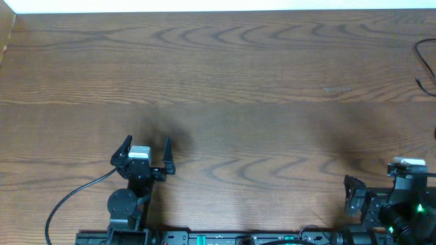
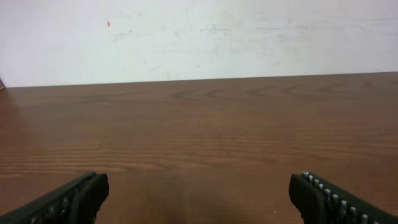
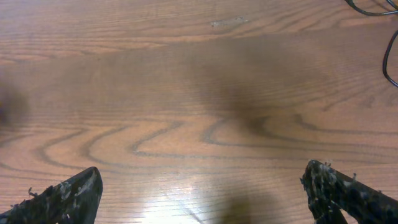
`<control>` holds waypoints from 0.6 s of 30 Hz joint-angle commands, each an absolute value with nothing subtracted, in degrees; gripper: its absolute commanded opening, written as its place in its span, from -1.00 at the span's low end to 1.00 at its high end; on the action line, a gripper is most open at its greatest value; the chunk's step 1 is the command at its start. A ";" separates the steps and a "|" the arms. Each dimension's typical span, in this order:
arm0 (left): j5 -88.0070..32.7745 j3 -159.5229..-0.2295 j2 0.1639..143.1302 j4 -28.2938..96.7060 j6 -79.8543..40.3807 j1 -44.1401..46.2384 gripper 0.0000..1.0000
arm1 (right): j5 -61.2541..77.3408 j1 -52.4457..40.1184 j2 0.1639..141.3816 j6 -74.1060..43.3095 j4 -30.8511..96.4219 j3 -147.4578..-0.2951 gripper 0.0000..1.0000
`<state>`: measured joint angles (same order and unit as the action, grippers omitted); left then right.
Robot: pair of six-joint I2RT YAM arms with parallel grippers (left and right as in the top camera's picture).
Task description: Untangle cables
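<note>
A thin black cord (image 1: 425,65) loops in at the far right edge of the table, mostly cut off by the frame. It also shows in the right wrist view (image 3: 390,60) at the top right corner. No white cord and no coil is in view. My left gripper (image 1: 146,144) is open and empty at the front left, well above the wood; its fingers frame bare table in the left wrist view (image 2: 199,196). My right gripper (image 1: 385,189) is open and empty at the front right corner, also over bare wood (image 3: 202,193). Both are far from the cord.
The brown wooden table (image 1: 225,88) fills the view, with a white wall behind its far edge (image 2: 199,37). A thicker black arm cable (image 1: 71,197) curves across the front left. A faint pale scuff (image 1: 336,88) marks the wood at right centre.
</note>
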<state>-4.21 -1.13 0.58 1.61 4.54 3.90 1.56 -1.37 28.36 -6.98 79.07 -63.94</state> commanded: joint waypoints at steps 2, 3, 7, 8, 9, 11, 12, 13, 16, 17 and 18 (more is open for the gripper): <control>-5.52 -0.23 0.23 3.60 5.15 3.66 0.96 | 1.61 -1.67 27.86 -7.22 79.09 -63.90 0.99; -5.52 -0.23 0.23 3.60 5.15 3.66 0.96 | 1.23 -1.65 27.51 -7.20 78.72 -63.88 0.98; -5.52 -0.23 0.23 3.60 5.15 3.66 0.96 | -1.65 -1.65 25.85 -7.22 74.48 -63.26 0.98; -5.52 -0.23 0.23 3.57 5.13 3.66 0.96 | -1.89 -1.65 25.39 -7.22 73.43 -62.87 0.99; -5.52 -0.23 0.23 3.60 5.13 3.66 0.96 | -1.96 -1.65 24.97 -7.22 72.27 -62.24 0.99; -5.52 -0.23 0.23 3.60 5.13 3.66 0.96 | -1.98 -1.65 23.77 -7.22 68.64 -59.66 0.99; -5.52 -0.23 0.23 3.60 5.13 3.66 0.96 | -1.98 -1.65 23.33 -7.22 67.16 -58.43 0.98; -5.52 -0.23 0.23 3.60 5.13 3.66 0.96 | -1.96 -1.65 22.61 -7.22 64.86 -56.51 0.98; -5.52 -0.23 0.23 3.60 5.13 3.66 0.96 | -1.91 -1.67 19.86 -7.25 58.37 -49.67 0.99; -5.52 -0.23 0.23 3.60 5.13 3.66 0.96 | -1.80 -1.65 18.94 -7.22 56.84 -47.59 0.99; -5.52 -0.23 0.23 3.60 5.13 3.66 0.96 | -1.78 -1.65 17.69 -7.22 55.05 -45.06 0.99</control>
<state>-4.34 -1.13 0.58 1.61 4.56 3.90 -1.23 -1.37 19.73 -6.98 56.42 -48.45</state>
